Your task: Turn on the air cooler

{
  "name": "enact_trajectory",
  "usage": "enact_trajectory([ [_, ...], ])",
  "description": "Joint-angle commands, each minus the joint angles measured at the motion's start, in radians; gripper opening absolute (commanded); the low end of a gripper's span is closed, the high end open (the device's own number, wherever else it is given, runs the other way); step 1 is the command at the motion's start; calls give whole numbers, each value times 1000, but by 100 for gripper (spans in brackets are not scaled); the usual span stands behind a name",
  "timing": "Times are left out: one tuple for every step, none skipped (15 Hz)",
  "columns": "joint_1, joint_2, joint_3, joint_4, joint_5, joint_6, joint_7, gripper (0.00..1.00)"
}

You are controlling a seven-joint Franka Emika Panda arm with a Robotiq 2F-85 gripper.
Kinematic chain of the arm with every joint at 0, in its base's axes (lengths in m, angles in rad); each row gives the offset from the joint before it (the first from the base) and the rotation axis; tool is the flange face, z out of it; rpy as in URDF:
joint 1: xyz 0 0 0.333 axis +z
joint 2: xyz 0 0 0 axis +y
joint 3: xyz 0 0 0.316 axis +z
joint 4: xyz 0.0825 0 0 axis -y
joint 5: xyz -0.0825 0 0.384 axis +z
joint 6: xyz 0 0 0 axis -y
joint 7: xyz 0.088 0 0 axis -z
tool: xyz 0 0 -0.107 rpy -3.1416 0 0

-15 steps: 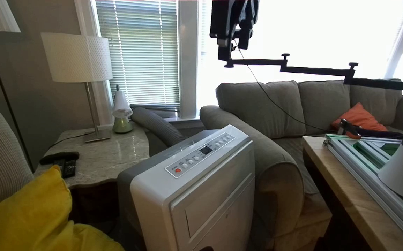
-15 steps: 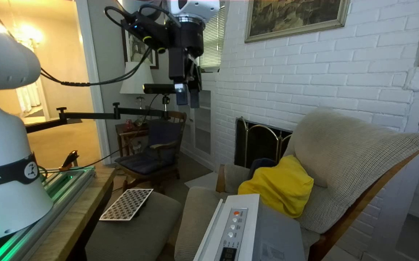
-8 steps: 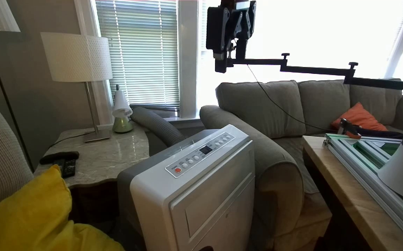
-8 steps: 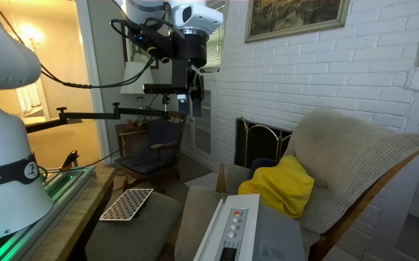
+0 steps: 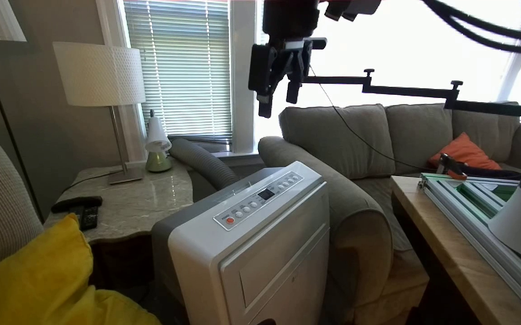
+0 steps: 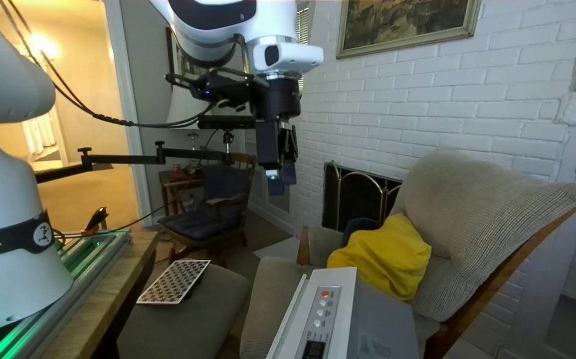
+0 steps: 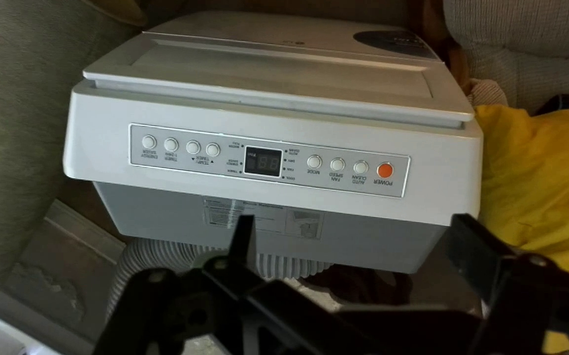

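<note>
The air cooler [image 5: 283,253] is a white box with a sloped control strip on top. It also shows in an exterior view [image 6: 382,319] and in the wrist view [image 7: 284,74]. The orange-red power button [image 7: 385,170] is at one end of the strip, also visible in both exterior views [image 5: 230,220] [image 6: 325,293]. The small display [image 7: 263,161] looks dark. My gripper [image 5: 278,103] is open and empty, pointing down, well above the cooler and apart from it. In the wrist view the fingers [image 7: 355,222] are wide apart, with the button beyond the gap between them.
A sofa arm [image 5: 364,216] stands close beside the cooler. A ribbed hose [image 5: 206,162] runs behind it, near a side table [image 5: 165,198] with a lamp [image 5: 102,74]. A yellow cushion [image 6: 387,254] lies on the armchair [image 6: 487,224]. A black jointed bar [image 6: 138,159] extends behind my arm.
My gripper has come down in both exterior views, drifting left in one and right in the other. It stays open. The cooler has not moved.
</note>
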Motion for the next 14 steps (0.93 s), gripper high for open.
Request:
enact_trajectory([
  [8, 120, -37, 0, 8, 157, -42, 100],
  [10, 156, -43, 12, 10, 172, -45, 100],
  [14, 88, -38, -3, -2, 117, -18, 100],
  [17, 116, -45, -2, -2, 140, -19, 100],
  [20, 136, -50, 0, -1, 153, -20, 100],
  [22, 148, -52, 1, -2, 161, -19, 100],
  [22, 152, -52, 3, -2, 162, -19, 100],
  [22, 152, -52, 4, -2, 162, -19, 100],
  [19, 151, -52, -2, -33, 191, -10, 100],
  [21, 165, -57, 2, -19, 202, -34, 100],
  [17, 184, -59, 8, -35, 216, -29, 100],
  [17, 199, -63, 9, -36, 233, -35, 100],
  [17, 214, -67, 10, -36, 251, -43, 100],
  [19, 235, -73, 14, -33, 270, -55, 100],
])
